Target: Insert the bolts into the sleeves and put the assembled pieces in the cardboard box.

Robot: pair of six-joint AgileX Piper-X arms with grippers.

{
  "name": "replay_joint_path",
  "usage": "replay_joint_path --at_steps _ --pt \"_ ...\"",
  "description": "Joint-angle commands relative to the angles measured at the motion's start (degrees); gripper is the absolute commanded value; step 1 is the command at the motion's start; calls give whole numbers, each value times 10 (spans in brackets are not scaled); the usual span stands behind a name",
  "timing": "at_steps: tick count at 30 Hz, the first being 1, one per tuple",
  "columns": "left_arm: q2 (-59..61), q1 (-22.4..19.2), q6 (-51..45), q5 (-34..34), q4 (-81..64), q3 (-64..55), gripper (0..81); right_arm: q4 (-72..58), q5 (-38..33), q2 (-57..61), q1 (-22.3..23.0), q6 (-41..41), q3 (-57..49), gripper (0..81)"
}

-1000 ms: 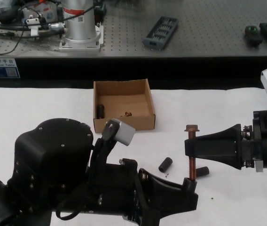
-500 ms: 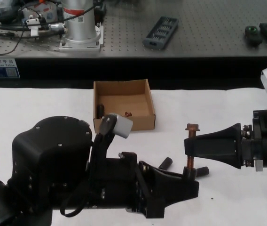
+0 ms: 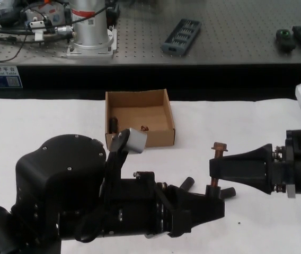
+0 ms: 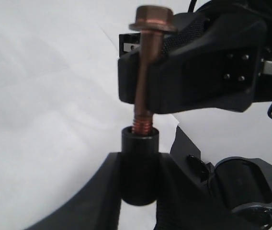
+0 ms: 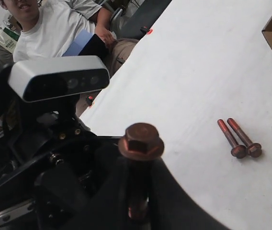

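Lowered since a second ago: the bolt [image 3: 217,159] and the right gripper [image 3: 216,170] that carries it, so that the bolt's head now sits closer to the left gripper [image 3: 214,193]. The left arm's bulk has shifted slightly, and its wrist camera [image 3: 132,141] now overlaps the front wall of the cardboard box [image 3: 161,136].

Item 1, bolt. Copper-coloured, flanged hex head, upright with the head up. The right gripper pinches it around the middle of the shank. The threaded tip stands in the mouth of the sleeve [image 4: 138,163]. Place: in front of the cardboard box and off past its right front corner, above the white sheet [image 3: 44,119].

Item 2, sleeve. Black cylinder, upright, pinched between the left gripper's fingers, directly under the bolt.

Item 3, loose sleeves [image 3: 186,183]. Two, black, lying on the white sheet in front of the cardboard box. The first lies between the box and the held bolt; the second loose sleeve [image 3: 229,192] lies farther from the box, just beyond the bolt.

Item 4, spare bolts [image 5: 239,139]. Two, lying side by side with heads together on the white sheet, well apart from the box's corner.

Item 5, cardboard box. Open top. It holds a dark piece [image 3: 113,124] by its left wall and a copper-coloured piece [image 3: 144,127] near its front wall.
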Motion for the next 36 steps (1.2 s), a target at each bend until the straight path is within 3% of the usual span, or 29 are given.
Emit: replay_joint_path --at_steps 1,16,22,24,29,36 --pt "-6 5 -30 -40 -55 -9 6 17 -19 -5 -2 -8 18 61" --pt "-6 -1 -20 -39 -89 -9 6 0 -28 -15 -2 1 18 78" --pt "-5 -19 -12 -39 -89 -9 6 -4 -31 -15 -2 29 18 375" --pt "-5 -22 -10 -39 -89 -9 6 -4 -27 -15 -2 33 18 368" --pt "-5 -21 -10 -42 -89 -9 6 -4 -23 -15 -16 31 18 264" --pt "-5 -11 30 -64 -88 -9 6 -2 -25 -20 -81 44 18 259"
